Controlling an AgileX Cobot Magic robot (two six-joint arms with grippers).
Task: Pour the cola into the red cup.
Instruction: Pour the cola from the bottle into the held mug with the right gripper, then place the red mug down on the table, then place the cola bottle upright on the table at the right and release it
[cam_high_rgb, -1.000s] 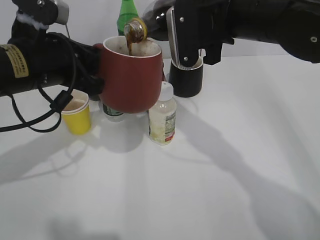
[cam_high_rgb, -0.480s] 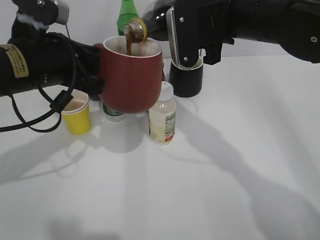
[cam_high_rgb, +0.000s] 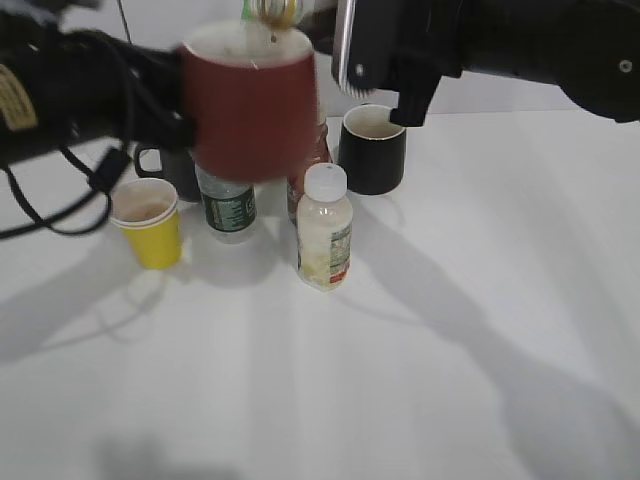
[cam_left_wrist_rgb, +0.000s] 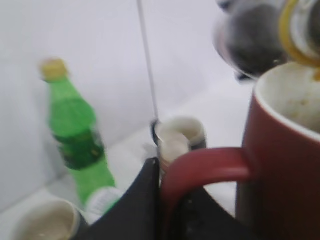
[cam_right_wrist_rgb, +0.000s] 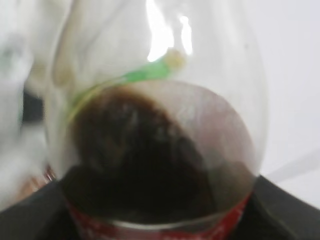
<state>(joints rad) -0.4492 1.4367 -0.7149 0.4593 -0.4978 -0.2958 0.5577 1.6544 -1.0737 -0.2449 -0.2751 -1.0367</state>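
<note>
The red cup (cam_high_rgb: 250, 115) is held in the air at the upper left, blurred. My left gripper (cam_high_rgb: 180, 130) is shut on its handle, which also shows in the left wrist view (cam_left_wrist_rgb: 205, 170) between the jaws (cam_left_wrist_rgb: 167, 200). The cup's inside (cam_left_wrist_rgb: 295, 100) is pale. The cola bottle (cam_high_rgb: 275, 10) lies tilted, its open mouth just above the cup's rim at the top edge. My right gripper (cam_high_rgb: 350, 45) is shut on the bottle. In the right wrist view the dark cola (cam_right_wrist_rgb: 160, 150) fills the lower part of the bottle above its red label, between the jaws (cam_right_wrist_rgb: 160, 225).
Below the cup stand a yellow paper cup (cam_high_rgb: 148, 222), a clear bottle with a green label (cam_high_rgb: 228, 205), a small white bottle (cam_high_rgb: 325, 240) and a black mug (cam_high_rgb: 372, 150). A green bottle (cam_left_wrist_rgb: 75, 130) stands at the back by the wall.
The red cup has risen and shifted left, and the cola bottle's mouth has risen with it. The brown stream seen before no longer shows.
</note>
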